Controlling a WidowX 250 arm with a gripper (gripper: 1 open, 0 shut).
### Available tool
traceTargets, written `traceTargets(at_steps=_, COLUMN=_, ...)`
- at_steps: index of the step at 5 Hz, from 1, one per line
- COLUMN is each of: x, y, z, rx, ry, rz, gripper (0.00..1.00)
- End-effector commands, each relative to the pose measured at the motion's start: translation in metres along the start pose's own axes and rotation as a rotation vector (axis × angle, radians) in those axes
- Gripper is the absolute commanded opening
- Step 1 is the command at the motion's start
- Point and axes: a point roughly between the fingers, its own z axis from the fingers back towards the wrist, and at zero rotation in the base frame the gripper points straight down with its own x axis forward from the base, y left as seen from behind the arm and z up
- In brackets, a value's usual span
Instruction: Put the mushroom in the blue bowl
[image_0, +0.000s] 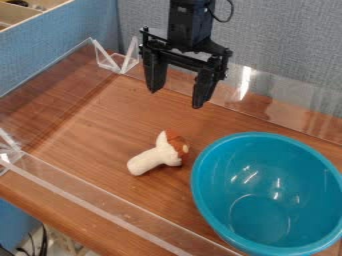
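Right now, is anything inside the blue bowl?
The blue bowl looks empty: only glossy reflections show inside. Its near inner wall is hidden by the rim. The mushroom lies outside on the table.

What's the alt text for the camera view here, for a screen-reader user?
A black robot gripper hangs open, pointing down over a wooden table walled with clear plastic, holding nothing. A small toy mushroom lies on its side below and in front of it, just left of an empty blue bowl at lower right.
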Motion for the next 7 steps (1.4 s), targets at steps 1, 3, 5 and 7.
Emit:
traceTargets(at_steps=1, x=-0.005, y=0.007, z=-0.011, rx=0.016, ry=0.022, rz=-0.249, gripper=1.0)
traceTargets(at_steps=3, x=-0.015, y=0.018, z=-0.051, rx=0.027, ry=0.053, rz=-0.57, gripper=1.0)
traceTargets(at_steps=5, x=-0.015, y=0.019, z=-0.074, rx=0.006, ry=0.065, rz=-0.598, gripper=1.0)
traceTargets(at_steps=7, x=-0.016, y=0.022, z=-0.082, rx=-0.011, ry=0.068, rz=-0.595, gripper=1.0)
